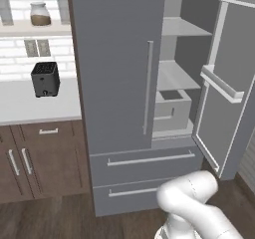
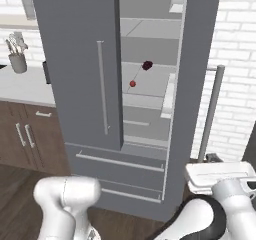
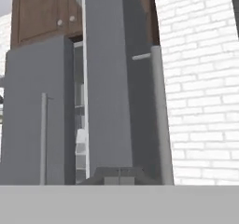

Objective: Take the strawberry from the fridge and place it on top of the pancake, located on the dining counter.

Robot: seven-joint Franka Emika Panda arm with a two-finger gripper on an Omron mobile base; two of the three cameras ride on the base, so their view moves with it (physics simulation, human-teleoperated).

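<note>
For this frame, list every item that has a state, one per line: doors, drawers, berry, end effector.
fridge: right door swung open, left door shut.
fridge drawers: both shut.
strawberry: on a shelf inside the fridge, untouched.
maroon lump: on the shelf behind the strawberry, resting.
white bin: sitting on a lower fridge shelf.
end effector: shut, holding nothing, outside the fridge facing the open door's edge.
toaster: upright on the wall counter.

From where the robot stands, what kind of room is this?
Most likely a home kitchen, computer-rendered. A tall grey fridge stands with its right door open, a small black toaster sits on a white counter over brown cabinets, and a utensil holder stands against a white brick wall.
</note>
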